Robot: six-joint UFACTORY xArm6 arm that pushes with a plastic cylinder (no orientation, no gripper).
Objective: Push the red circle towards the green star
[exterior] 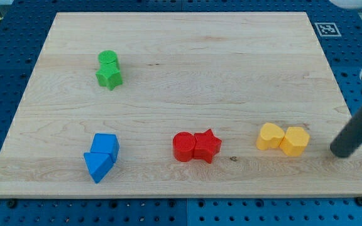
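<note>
The red circle [183, 147] lies near the view's bottom centre, touching a red star [207, 145] on its right. The green star [109, 77] sits at the upper left, touching a green circle [107, 59] just above it. My tip [341, 152] is at the view's right, near the board's right edge. It is to the right of the yellow blocks, apart from them, and far from the red circle.
Two yellow blocks [271, 136] [295, 141] sit side by side at the lower right. A blue cube [105, 146] and a blue triangle [97, 166] lie together at the lower left. The wooden board [187, 94] rests on a blue perforated surface.
</note>
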